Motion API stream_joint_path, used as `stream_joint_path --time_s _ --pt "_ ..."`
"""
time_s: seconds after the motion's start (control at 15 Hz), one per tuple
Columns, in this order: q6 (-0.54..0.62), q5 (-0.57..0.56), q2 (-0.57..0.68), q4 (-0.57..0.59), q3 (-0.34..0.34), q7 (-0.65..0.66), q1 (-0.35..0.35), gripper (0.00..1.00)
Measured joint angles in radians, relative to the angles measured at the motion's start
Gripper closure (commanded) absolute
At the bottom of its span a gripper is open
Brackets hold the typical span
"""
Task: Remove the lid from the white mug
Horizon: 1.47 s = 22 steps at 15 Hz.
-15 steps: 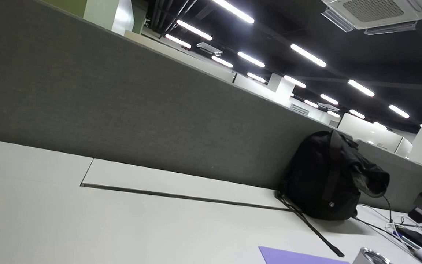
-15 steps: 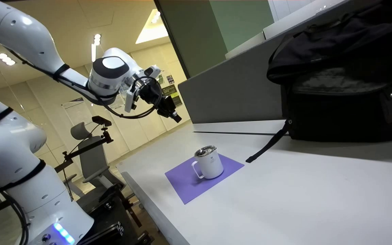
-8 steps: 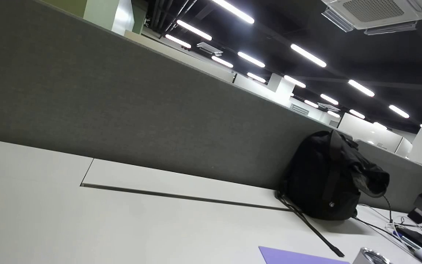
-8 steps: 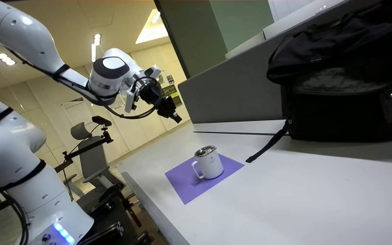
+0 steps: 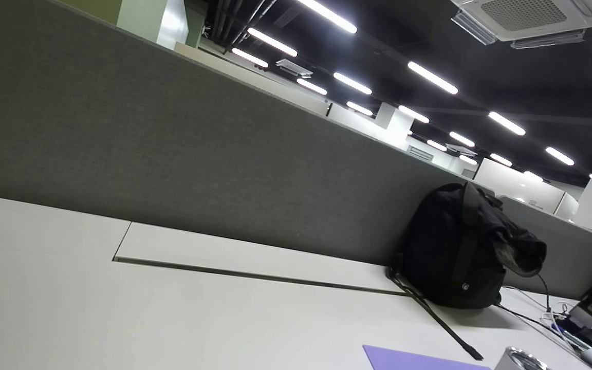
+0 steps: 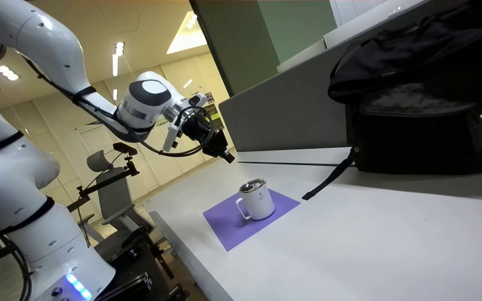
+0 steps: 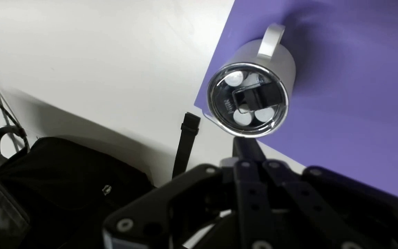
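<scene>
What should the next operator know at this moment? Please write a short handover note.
Gripper: shut, holding nothing, apart from the mug.
Mug: standing on the purple sheet.
Lid: on the mug; how tightly it sits, I cannot tell.
Done: nothing of the removal yet.
Left: probably open the gripper, grip the lid, lift it off.

Arm [image 6: 52, 46], 10 o'clock in an exterior view: glossy white, rounded, with small grey dots [image 6: 66, 65]. Cable [image 6: 178, 154]: black, fastened by black straps [image 6: 84, 93]. Wrist [image 6: 154, 75]: dark panel [image 6: 153, 99], white disc [image 6: 154, 86], silver collar [image 6: 175, 109]. Light [image 6: 78, 286], 8 o'clock: blue, segmented. Gripper [image 7: 249, 149], 5 o'clock in the wrist view: black, bright screws [image 7: 125, 224]
</scene>
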Motion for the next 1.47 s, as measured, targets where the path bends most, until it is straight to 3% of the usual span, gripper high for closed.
stream_joint_path --time_s 0.53,0.93,1.47 --pt "0.041 -0.232 0.191 0.108 -0.025 0.186 -0.055 1.00" --pt "0.048 -0.239 0.290 0.156 -0.027 0.208 -0.050 1.00" --pt "0.066 -0.205 0.318 0.161 -0.005 0.212 -0.043 1.00"
